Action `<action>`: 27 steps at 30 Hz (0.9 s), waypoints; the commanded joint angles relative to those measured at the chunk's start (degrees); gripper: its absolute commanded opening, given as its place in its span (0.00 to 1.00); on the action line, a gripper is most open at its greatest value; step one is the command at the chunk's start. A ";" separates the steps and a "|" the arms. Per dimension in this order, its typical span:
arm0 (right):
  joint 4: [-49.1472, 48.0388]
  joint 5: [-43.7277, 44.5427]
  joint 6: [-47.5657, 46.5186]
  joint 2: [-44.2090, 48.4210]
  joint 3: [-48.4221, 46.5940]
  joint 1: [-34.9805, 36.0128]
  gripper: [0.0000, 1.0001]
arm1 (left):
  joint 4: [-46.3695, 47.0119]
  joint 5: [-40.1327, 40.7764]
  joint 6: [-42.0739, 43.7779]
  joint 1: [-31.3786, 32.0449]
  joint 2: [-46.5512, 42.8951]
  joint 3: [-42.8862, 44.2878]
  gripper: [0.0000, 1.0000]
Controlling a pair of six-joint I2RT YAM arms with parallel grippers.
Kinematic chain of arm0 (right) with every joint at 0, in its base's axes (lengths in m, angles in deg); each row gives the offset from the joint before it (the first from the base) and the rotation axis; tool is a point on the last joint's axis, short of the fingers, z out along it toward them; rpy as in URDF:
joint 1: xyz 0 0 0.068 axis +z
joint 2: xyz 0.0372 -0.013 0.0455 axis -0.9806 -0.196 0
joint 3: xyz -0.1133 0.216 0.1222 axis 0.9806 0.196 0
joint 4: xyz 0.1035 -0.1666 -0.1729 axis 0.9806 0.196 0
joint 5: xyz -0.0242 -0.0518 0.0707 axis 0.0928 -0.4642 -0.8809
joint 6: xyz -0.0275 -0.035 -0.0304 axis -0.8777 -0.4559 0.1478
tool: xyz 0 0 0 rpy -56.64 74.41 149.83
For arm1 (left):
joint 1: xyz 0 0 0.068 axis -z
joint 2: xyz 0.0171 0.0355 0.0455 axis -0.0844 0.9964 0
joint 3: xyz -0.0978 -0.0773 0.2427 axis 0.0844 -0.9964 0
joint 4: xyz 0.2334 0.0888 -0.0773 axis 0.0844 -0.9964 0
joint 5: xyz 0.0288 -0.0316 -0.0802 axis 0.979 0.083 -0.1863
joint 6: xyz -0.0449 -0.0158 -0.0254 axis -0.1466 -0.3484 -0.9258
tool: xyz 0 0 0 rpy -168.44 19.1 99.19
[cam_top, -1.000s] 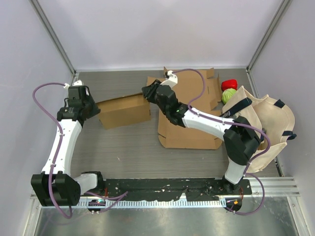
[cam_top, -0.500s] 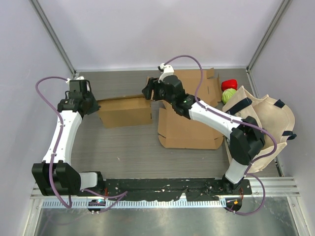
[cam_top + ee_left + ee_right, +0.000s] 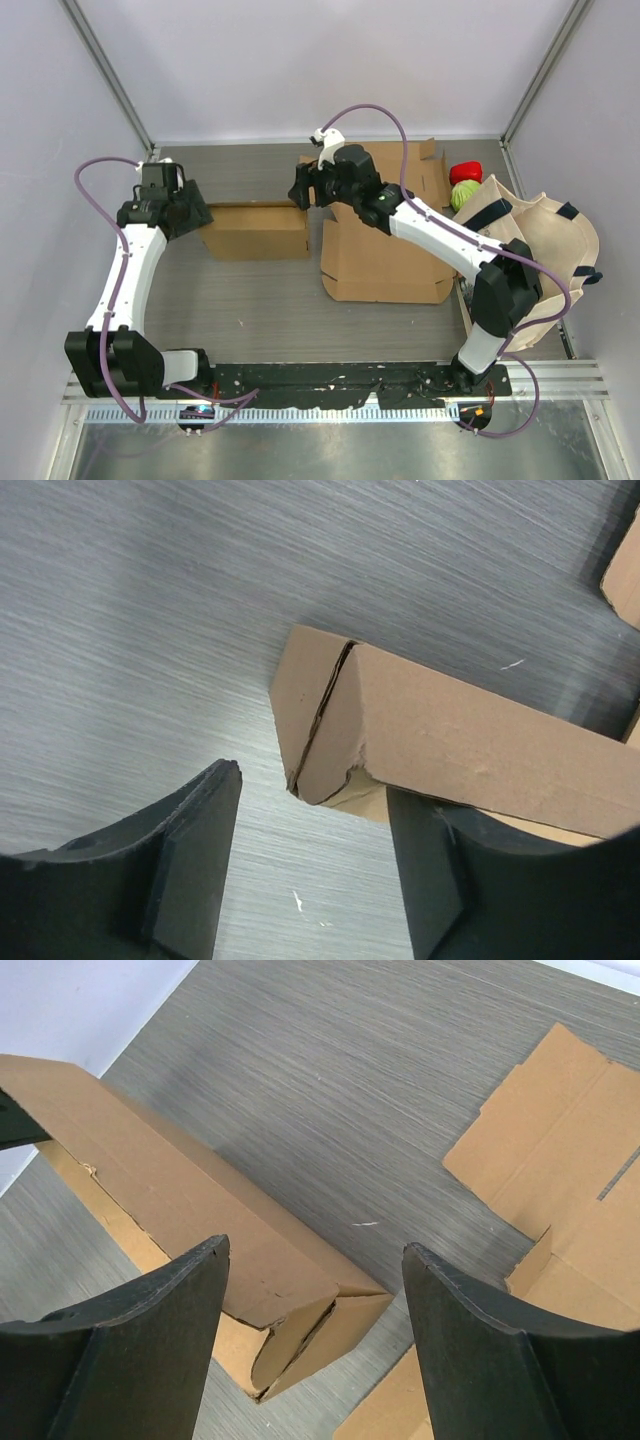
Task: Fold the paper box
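Observation:
The paper box [image 3: 255, 230] is a brown folded carton lying on its side on the grey table, left of centre. My left gripper [image 3: 195, 212] stands open just off its left end; in the left wrist view the box end [image 3: 330, 720] lies ahead of the spread fingers [image 3: 190, 860], which hold nothing. Off the right end hovers my right gripper [image 3: 301, 190], also open. The right wrist view looks down on the box [image 3: 200, 1210] and its tucked end flap, with the right gripper [image 3: 315, 1250] above it and not touching.
Flat unfolded cardboard sheets [image 3: 385, 250] lie right of the box, also seen in the right wrist view as the sheets [image 3: 560, 1160]. A beige tote bag [image 3: 545, 250] sits at the right edge, with a red and a green object [image 3: 463, 183] behind it. White walls enclose the table.
Both grippers have opened and let go of the box ends. The box has settled level on the table. The right gripper has shifted slightly; the left has barely moved.

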 commanded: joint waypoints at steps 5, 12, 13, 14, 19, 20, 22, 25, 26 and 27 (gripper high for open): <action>4.33 -4.54 -0.76 3.42 -2.13 -0.63 0.75 | -1.33 -0.76 1.20 0.18 0.77 5.67 0.65; 3.19 -4.62 -0.32 2.81 -2.12 -1.16 0.76 | 0.16 -0.59 2.43 0.18 5.16 8.75 0.48; 2.92 -4.97 -0.23 2.64 -2.38 -1.24 0.76 | 0.25 -0.15 2.69 0.18 5.95 8.93 0.39; 2.92 -5.15 -0.23 2.46 -2.56 -1.16 0.76 | 0.34 0.38 2.78 0.18 6.48 9.36 0.36; 3.89 -5.59 -0.41 0.61 -3.88 -1.33 0.76 | 0.52 1.26 3.22 0.27 9.73 11.12 0.14; 3.97 -5.24 -0.41 0.79 -4.06 -1.24 0.76 | 0.52 1.18 3.13 0.18 10.43 11.30 0.10; 5.11 -3.23 -0.41 1.83 -4.58 -1.33 0.76 | 0.34 1.61 3.13 0.18 10.70 11.21 0.01; 8.36 2.22 -1.02 3.51 -5.81 -1.33 0.82 | -0.10 2.67 3.04 0.18 10.62 10.42 0.00; 9.15 2.49 -1.02 4.21 -5.90 -1.16 0.83 | -0.27 2.41 2.96 0.18 10.35 10.16 0.00; 10.12 2.84 -0.59 4.56 -5.82 -0.89 0.83 | -0.19 2.23 2.87 0.18 10.27 9.98 0.00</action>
